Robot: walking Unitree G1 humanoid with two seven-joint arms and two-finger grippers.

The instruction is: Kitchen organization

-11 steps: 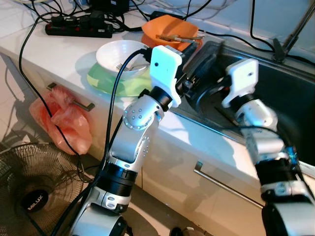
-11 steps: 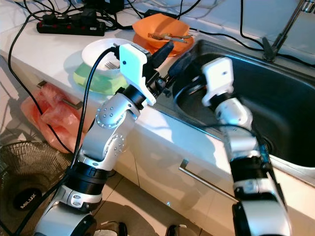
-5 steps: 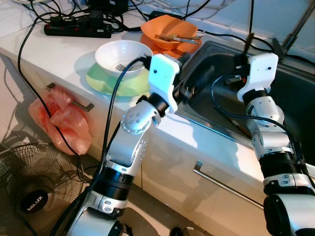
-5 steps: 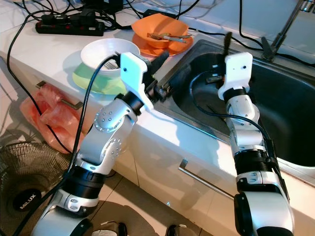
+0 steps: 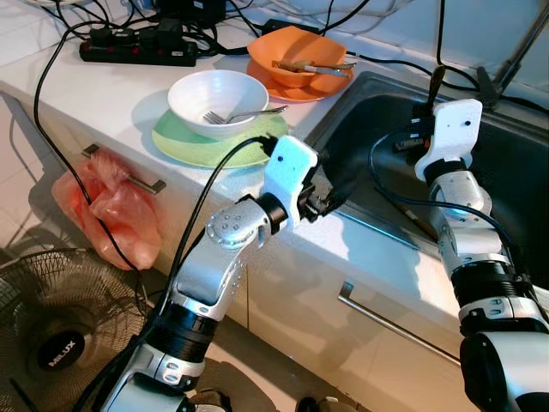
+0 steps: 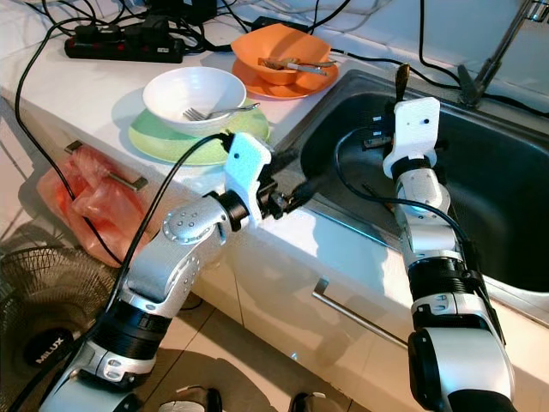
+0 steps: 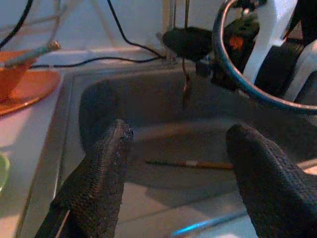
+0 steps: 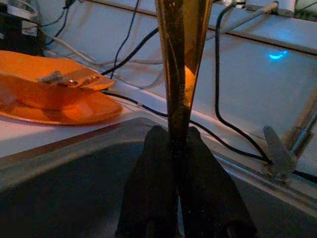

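Observation:
My right gripper (image 8: 172, 136) is over the dark sink (image 5: 515, 172), shut on a brown-gold utensil (image 5: 437, 79) that points straight up from its fingers. My left gripper (image 7: 176, 134) is open at the sink's front-left rim with nothing between its fingers (image 5: 343, 183). A chopstick (image 7: 190, 163) lies flat on the sink bottom beyond them. On the counter to the left stands a white bowl (image 5: 214, 90) with a fork (image 5: 244, 113), on a green plate (image 5: 193, 146). Behind it, an orange bowl (image 5: 296, 51) with utensils sits on an orange plate.
A black power strip (image 5: 137, 47) and tangled cables lie at the back of the counter. A pink plastic bag (image 5: 107, 210) hangs from a drawer handle. A fan (image 5: 51, 335) stands on the floor at the left. A cabinet handle (image 5: 395, 322) runs below the sink.
My right gripper has moved across the sink with the utensil upright in it. My left arm has dropped and pulled back from beside the bowl to the sink's front rim.

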